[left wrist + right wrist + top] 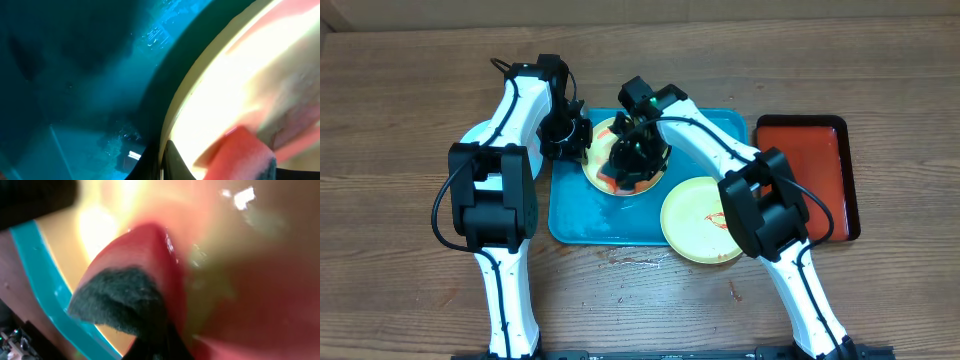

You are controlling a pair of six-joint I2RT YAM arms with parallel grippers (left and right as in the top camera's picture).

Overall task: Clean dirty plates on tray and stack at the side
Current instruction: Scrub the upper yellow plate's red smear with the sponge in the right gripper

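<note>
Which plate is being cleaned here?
The pale yellow-green round plastic plate in the teal tray's upper middle, with the left end effector and right end effector at it. The other yellow-green plate overhangs the tray's lower-right corner; the pale blue plate lies off-tray.

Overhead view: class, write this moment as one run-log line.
left gripper at plate rim | right gripper holds sponge on plate | tray underneath

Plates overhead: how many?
3. A smeared plate on the tray under the right gripper; a yellow-green plate over its near-right rim; a pale plate left of it, mostly under the left arm.
</note>
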